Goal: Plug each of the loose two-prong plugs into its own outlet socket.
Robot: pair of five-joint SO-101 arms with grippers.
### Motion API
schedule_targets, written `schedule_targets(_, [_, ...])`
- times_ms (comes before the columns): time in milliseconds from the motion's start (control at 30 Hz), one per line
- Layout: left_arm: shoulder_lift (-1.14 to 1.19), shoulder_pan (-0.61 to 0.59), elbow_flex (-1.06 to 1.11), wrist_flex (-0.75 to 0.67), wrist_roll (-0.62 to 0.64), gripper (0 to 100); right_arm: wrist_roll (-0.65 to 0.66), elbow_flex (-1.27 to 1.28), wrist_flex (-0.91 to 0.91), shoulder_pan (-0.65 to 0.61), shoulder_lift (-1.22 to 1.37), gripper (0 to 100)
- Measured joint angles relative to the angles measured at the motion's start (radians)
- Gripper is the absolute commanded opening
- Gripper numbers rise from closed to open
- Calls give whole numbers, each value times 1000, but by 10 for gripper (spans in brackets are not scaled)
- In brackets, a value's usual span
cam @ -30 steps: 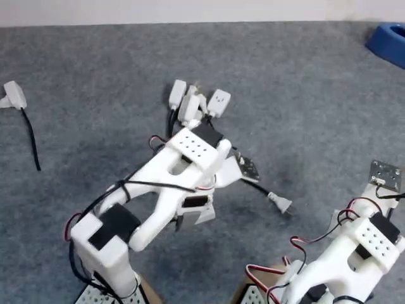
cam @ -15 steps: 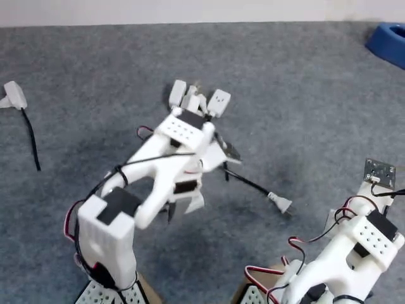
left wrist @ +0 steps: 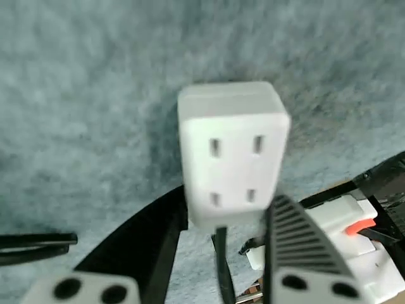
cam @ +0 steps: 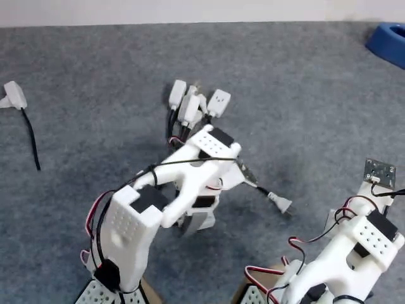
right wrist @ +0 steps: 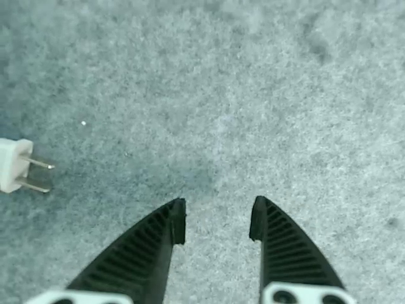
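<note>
Low at the centre of the high view the left gripper [left wrist: 229, 212] pinches a socket [left wrist: 231, 145], so the right gripper [right wrist: 218, 209], jaws spread over the carpet [right wrist: 253, 95], should likely grasp the plug [cam: 281, 204], right of centre, by its body, leaving the prongs [right wrist: 41, 164] free.

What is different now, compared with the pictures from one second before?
The left arm swung left, then back right, ending nearer the right arm; the left gripper still holds the socket block. The right arm hardly moved. The loose plug and the socket cluster stayed put.
</note>
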Motion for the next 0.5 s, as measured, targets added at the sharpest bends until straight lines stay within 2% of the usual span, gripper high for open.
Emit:
schedule_targets(167, [37,5,-25,0,6,402,6,0,0,0,0,177])
schedule_targets(333, [21,5,-25,0,6,408,6,0,0,0,0,177])
schedule_targets(500, [-127,0,-5,0,6,408,6,0,0,0,0,177])
